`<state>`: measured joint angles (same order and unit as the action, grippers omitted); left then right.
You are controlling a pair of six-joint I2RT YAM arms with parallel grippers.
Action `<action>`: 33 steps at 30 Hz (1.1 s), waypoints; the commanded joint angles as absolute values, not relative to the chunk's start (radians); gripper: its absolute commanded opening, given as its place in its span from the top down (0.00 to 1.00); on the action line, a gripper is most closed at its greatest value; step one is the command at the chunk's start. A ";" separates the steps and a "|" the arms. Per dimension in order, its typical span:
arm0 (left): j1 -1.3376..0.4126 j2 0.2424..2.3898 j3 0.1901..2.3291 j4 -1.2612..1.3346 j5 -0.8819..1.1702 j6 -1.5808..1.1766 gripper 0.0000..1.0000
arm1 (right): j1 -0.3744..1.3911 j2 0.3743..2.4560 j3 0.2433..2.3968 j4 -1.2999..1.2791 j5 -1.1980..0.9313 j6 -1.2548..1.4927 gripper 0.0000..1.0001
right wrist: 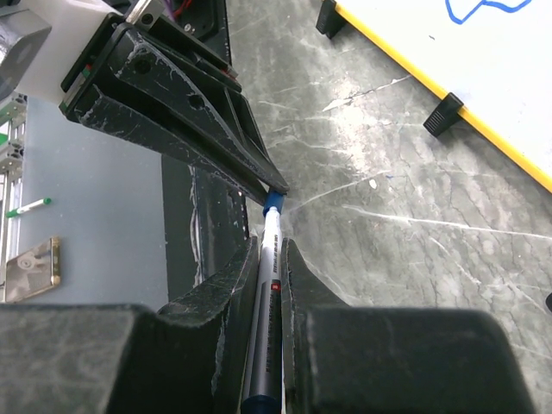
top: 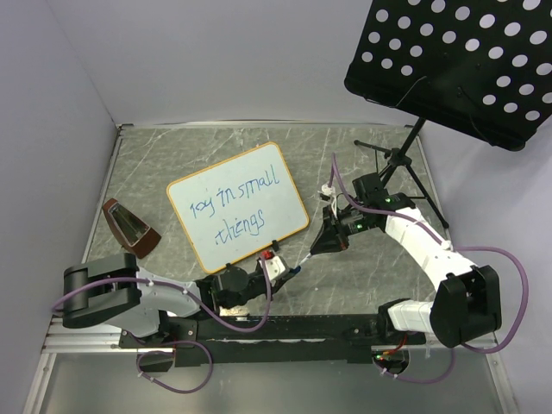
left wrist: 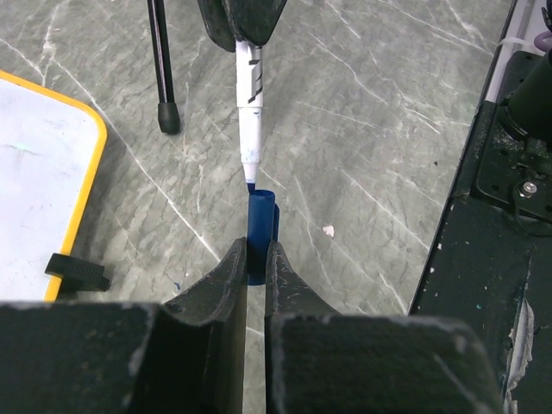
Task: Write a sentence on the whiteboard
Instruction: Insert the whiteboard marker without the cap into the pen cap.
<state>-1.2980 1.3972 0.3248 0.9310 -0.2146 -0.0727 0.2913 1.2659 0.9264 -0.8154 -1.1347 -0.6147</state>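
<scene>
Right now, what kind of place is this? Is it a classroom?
Probably a robot test bench, not a classroom: a left arm and right arm bolted at a walled-in table, with a whiteboard and music stand.

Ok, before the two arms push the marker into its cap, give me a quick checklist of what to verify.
1. Blue handwritten sentence finished on the white yellow-framed whiteboard: ok, two lines.
2. Left gripper shut on the blue plastic cap: ok.
3. Right gripper shut on the white-barrelled marker: ok.
4. Marker tip lined up with the cap's mouth: ok, just at it.
5. Tip seated inside the cap: cannot tell.
6. Whiteboard out of the marker's path: ok, off to one side.
</scene>
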 commanded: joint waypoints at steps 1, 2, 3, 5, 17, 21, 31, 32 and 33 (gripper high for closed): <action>-1.305 1.356 0.311 1.028 -0.216 -0.097 0.99 | 0.308 1.276 0.919 -0.788 -1.134 -0.607 1.00; -1.305 1.353 0.310 1.034 -0.218 -0.101 0.99 | 0.310 1.278 0.920 -0.787 -1.135 -0.607 1.00; -1.305 1.351 0.304 1.040 -0.221 -0.103 0.99 | 0.308 1.276 0.920 -0.784 -1.134 -0.604 1.00; -1.305 1.347 0.299 1.040 -0.225 -0.109 0.99 | 0.308 1.267 0.920 -0.776 -1.131 -0.600 1.00; -1.305 1.351 0.285 1.026 -0.232 -0.129 0.99 | 0.307 1.238 0.914 -0.769 -1.152 -0.595 1.00; -1.305 1.354 0.287 1.035 -0.229 -0.130 0.99 | 0.307 1.252 0.916 -0.778 -1.154 -0.600 1.00; -1.305 1.364 0.305 1.025 -0.224 -0.129 0.99 | 0.331 1.272 0.919 -0.776 -1.160 -0.594 1.00; -1.305 1.364 0.305 1.025 -0.225 -0.130 0.99 | 0.334 1.272 0.919 -0.775 -1.160 -0.594 1.00; -1.305 1.364 0.305 1.025 -0.225 -0.130 0.99 | 0.336 1.273 0.919 -0.776 -1.160 -0.594 1.00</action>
<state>-1.2995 1.3716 0.2817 0.9676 -0.2256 -0.1177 0.3210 1.2686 0.9215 -0.7956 -1.1271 -0.5919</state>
